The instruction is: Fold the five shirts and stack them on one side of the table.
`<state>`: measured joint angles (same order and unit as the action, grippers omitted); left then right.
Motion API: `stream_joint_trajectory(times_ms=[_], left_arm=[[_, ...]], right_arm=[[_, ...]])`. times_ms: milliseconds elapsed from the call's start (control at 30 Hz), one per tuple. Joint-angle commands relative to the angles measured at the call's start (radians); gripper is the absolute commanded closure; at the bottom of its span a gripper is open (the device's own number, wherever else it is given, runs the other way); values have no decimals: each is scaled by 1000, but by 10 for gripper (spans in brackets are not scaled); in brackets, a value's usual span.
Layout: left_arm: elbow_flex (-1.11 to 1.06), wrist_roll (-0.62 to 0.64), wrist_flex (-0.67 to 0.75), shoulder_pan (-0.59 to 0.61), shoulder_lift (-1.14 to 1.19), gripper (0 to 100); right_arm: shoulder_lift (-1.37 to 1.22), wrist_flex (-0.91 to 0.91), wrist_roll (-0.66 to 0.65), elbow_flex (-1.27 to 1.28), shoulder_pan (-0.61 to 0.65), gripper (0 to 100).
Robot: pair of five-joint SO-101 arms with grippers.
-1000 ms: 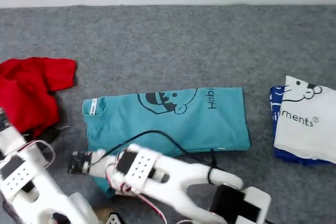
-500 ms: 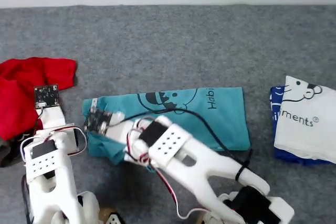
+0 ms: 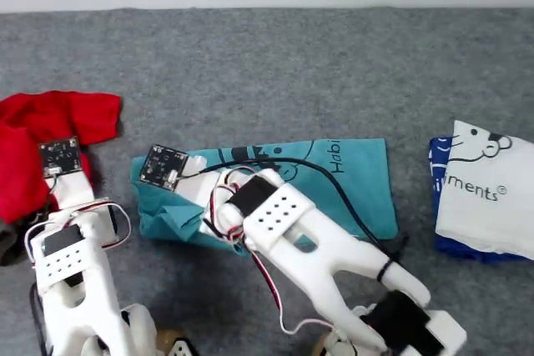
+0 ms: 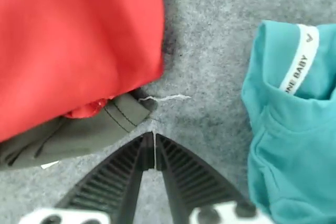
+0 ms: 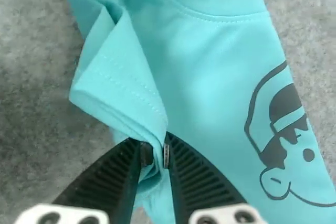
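A teal shirt [image 3: 350,181] with a dark print lies flat mid-table, its near left part bunched up. My right gripper [image 5: 155,156] is shut on a folded edge of the teal shirt [image 5: 210,66], held just over the cloth; the right arm [image 3: 275,223] crosses the shirt's near left corner. A crumpled red shirt [image 3: 42,135] lies at the left with an olive shirt [image 4: 68,135] under it. My left gripper [image 4: 155,139] is shut on nothing, over bare carpet between the red shirt [image 4: 68,40] and the teal collar [image 4: 294,66]. The left arm [image 3: 71,264] stands near left.
A folded white shirt [image 3: 488,198] lies on a blue one [image 3: 440,206] at the right edge. The grey carpet [image 3: 275,72] stretches behind the teal shirt to a pale wall. A cable [image 3: 334,189] from the right arm trails over the teal shirt.
The right arm has swung up and away from the near edge, dragging the teal shirt's near left part inward. The left arm has moved to the right and away from the near edge.
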<state>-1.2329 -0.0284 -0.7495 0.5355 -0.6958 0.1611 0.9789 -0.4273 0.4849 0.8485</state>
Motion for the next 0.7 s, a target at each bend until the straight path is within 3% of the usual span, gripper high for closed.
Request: stream_joint_trajectory(times_ms=[0, 200, 400, 600, 667], left_arm=[[24, 17, -2, 12, -38, 986], [25, 18, 2, 40, -38, 986], [25, 20, 3, 46, -38, 986], [24, 20, 14, 49, -38, 986], [24, 20, 14, 51, -38, 986]], right_arm=[[-48, -65, -64, -61, -53, 988], [-176, -116, -94, -135, -122, 964], [-297, 18, -37, -327, -168, 779], [-306, 219, 15, -531, -153, 783], [-312, 262, 11, -566, -133, 826]])
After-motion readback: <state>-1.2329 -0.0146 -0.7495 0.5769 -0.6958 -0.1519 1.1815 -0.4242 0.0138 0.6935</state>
